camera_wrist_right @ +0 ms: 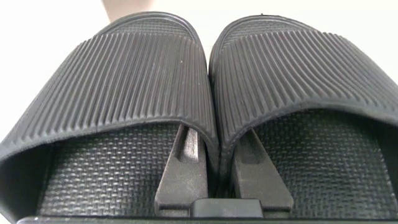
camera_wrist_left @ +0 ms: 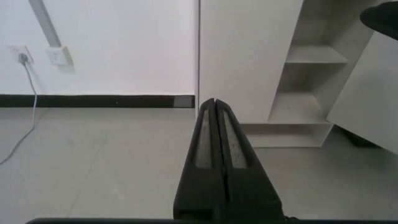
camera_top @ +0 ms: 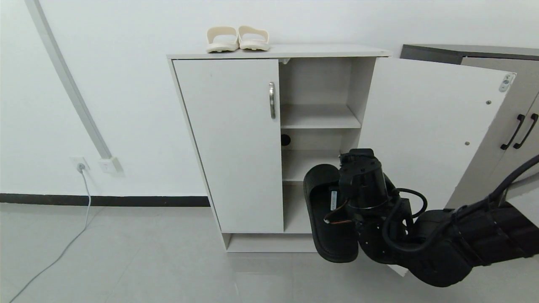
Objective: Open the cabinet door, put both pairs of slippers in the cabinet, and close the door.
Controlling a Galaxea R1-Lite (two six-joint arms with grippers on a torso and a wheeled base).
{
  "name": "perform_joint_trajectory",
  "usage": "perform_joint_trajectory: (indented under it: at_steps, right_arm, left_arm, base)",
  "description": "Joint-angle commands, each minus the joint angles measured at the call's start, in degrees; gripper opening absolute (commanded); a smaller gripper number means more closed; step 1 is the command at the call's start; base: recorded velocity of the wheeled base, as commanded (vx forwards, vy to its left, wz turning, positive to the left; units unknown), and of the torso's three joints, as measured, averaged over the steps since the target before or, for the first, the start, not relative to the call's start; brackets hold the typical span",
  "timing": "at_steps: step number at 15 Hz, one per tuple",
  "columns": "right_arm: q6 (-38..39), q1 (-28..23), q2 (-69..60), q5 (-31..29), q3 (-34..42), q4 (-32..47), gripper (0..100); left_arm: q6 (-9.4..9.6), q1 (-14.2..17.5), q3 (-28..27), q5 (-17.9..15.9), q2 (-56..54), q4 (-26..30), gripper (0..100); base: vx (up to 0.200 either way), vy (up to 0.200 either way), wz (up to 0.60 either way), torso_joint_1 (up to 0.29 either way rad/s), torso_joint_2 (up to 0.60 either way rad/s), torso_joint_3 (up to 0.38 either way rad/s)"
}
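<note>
Black ribbed rubber: the dark pair of slippers (camera_wrist_right: pixel 143 81) sits side by side in the right claw (camera_wrist_right: pixel 216 134). One finger is inside each shoe, and together they pinch the two adjoining inner walls. That single grip carries both at once, likely to save a second trip.

In the head view the pair hangs on edge in front of the cabinet (camera_top: pixel 227 143), level with its lower shelves (camera_top: pixel 309 166), not yet inside. The right-hand door (camera_top: pixel 425 126) stands swung wide, so the opening is free. The left-hand door is closed.

The cream pair (camera_top: pixel 238 38) waits on the cabinet top, toes to the wall.

Right arm: low, forearm coming in from the right side, wrist bent up toward the opening.

Left claw (camera_wrist_left: pixel 215 106): pressed fully together, holding nothing, low over the floor (camera_wrist_left: pixel 93 168), pointed at the cabinet's base.
</note>
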Motion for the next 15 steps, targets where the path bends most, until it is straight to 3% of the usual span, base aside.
perform_joint_trajectory:
  at_steps: [1, 8, 11, 15]
  right_arm:
    - [0.0, 0.1, 0.5, 0.0, 0.9, -0.1, 0]
    - [0.0, 0.1, 3.5, 1.1, -1.5, -0.2, 0]
    - [0.0, 0.4, 4.6, 6.7, -1.4, -2.0, 0]
    - [-0.2, 0.4, 6.5, 6.7, -0.9, -5.1, 0]
  left_arm:
    - [-0.04, 0.0, 0.0, 0.0, 0.2, -0.1, 0]
    - [0.14, 0.0, 0.0, 0.1, 0.2, -0.1, 0]
    - [0.14, 0.0, 0.0, 0.1, 0.2, -0.1, 0]
    - [0.14, 0.0, 0.0, 0.0, 0.2, -0.1, 0]
  base:
    - [0.000, 0.000, 0.00, 0.000, 0.00, 0.000]
    - [0.000, 0.000, 0.00, 0.000, 0.00, 0.000]
    - [0.000, 0.000, 0.00, 0.000, 0.00, 0.000]
    - [0.000, 0.000, 0.00, 0.000, 0.00, 0.000]
